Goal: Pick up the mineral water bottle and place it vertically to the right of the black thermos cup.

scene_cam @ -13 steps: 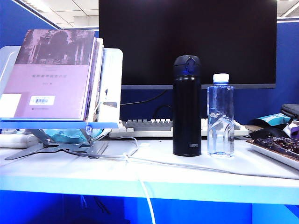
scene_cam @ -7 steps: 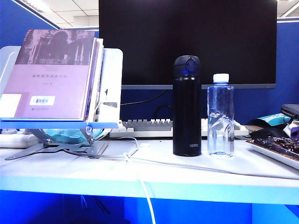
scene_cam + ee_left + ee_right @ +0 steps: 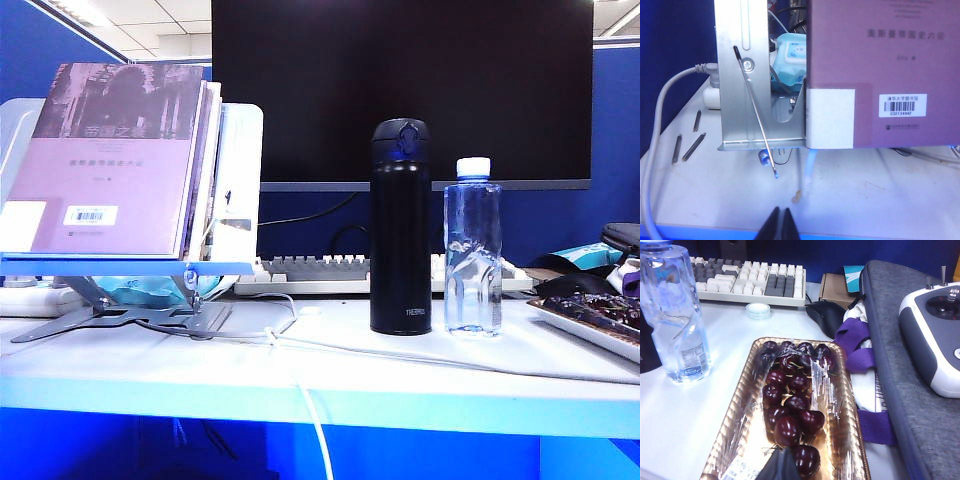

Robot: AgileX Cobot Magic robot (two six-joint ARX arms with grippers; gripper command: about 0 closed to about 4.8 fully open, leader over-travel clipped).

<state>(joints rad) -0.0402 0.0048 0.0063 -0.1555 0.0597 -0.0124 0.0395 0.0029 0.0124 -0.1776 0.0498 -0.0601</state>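
Resting right gripper point(image 3: 780, 465): jaws shut on nothing, tips low over the tray of cherries point(image 3: 852, 405); not seen in the exterior view.
Left gripper point(image 3: 781, 226): fingers pressed together, empty, near the desk's front edge with the book stand point(image 3: 760, 75) and purple book point(image 3: 880, 65) at 12 o'clock.
Mineral water bottle point(image 3: 472, 247): upright on the white desk point(image 3: 150, 360), white cap on, free of either gripper; in the right wrist view it sits at about 10 o'clock from the tray.
Black thermos cup point(image 3: 400, 227): upright, just beside the bottle at its 9 o'clock, a narrow gap between them.
Step in hand: placement appears complete; bottle stands vertical at the flask's 3 o'clock.
Next move: judged to call for nothing beyond both arms staying parked clear of the pair.
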